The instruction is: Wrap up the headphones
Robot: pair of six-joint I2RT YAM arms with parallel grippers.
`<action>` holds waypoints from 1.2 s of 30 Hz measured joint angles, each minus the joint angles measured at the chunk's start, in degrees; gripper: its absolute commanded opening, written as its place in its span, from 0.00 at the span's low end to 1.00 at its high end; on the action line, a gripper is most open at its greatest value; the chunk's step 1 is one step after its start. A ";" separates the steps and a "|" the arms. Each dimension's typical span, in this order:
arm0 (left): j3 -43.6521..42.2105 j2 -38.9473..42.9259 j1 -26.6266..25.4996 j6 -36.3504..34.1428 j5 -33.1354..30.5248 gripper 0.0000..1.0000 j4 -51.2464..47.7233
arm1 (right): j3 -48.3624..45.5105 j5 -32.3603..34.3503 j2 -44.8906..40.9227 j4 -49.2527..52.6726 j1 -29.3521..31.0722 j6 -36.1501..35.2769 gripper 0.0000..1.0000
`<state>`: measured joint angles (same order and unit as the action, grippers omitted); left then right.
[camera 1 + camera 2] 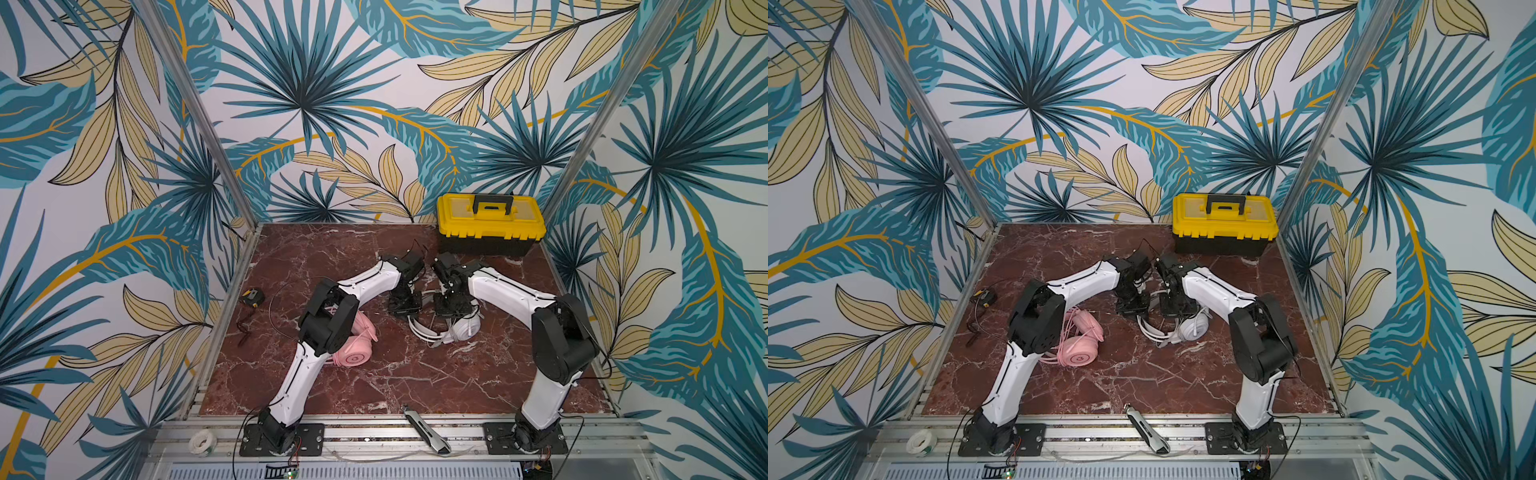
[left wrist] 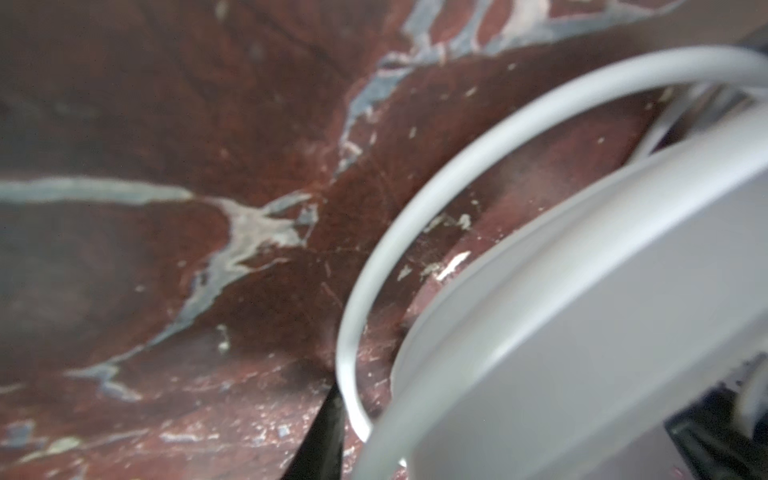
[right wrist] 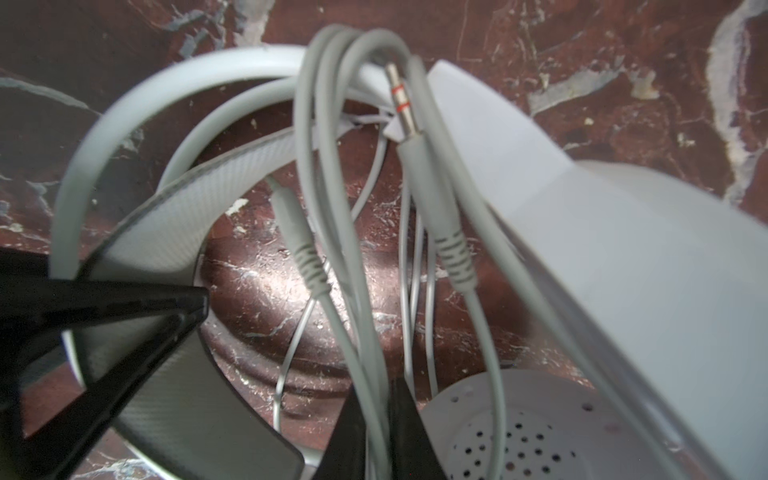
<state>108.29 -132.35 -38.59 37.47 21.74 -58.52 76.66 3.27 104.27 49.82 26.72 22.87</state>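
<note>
The white headphones (image 1: 461, 330) (image 1: 1190, 330) lie mid-table under both grippers. My right gripper (image 3: 379, 432) (image 1: 453, 305) is shut on a bunch of their thin grey cable (image 3: 332, 166), whose jack plug (image 3: 409, 120) lies against the headband (image 3: 199, 183) beside an ear cup (image 3: 519, 436). My left gripper (image 1: 404, 305) hovers low over the headband's other side. In the left wrist view one black finger (image 2: 324, 436) stands off beside the thin white band (image 2: 353, 332), jaws parted; the broad band (image 2: 582, 311) hides the other finger. The pink headphones (image 1: 355, 353) (image 1: 1077, 353) lie partly under the left arm.
A yellow toolbox (image 1: 490, 224) stands at the back right. A tape measure (image 1: 253, 297) lies at the left edge, with a thin black cable looping over the table nearby. A utility knife (image 1: 428, 432) and a tape roll (image 1: 201, 442) rest on the front rail.
</note>
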 measured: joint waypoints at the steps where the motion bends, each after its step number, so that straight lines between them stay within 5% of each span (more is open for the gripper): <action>1: 0.04 0.00 0.00 0.24 0.02 0.44 0.07 | 0.00 0.02 -0.11 0.02 0.00 -0.04 0.18; 15: 3.26 1.68 1.05 0.63 -3.37 0.79 -2.32 | 1.07 1.51 -4.15 0.13 0.00 0.04 0.33; 22: 4.96 7.85 2.01 0.92 -10.43 0.93 -3.93 | 1.64 2.60 -9.25 0.15 0.00 0.24 0.41; 34: 4.09 25.42 7.28 -7.98 -30.32 1.00 -3.69 | -0.50 2.91 -24.68 -7.41 0.00 -4.15 0.99; 36: 1.49 28.74 10.38 -9.01 -31.32 1.00 -3.78 | -2.34 2.47 -27.28 -9.77 0.00 -5.25 1.00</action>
<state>109.78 -103.61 -28.21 28.47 -9.58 -62.30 74.32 5.74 76.99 40.05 26.72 17.63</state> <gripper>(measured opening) 0.995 0.989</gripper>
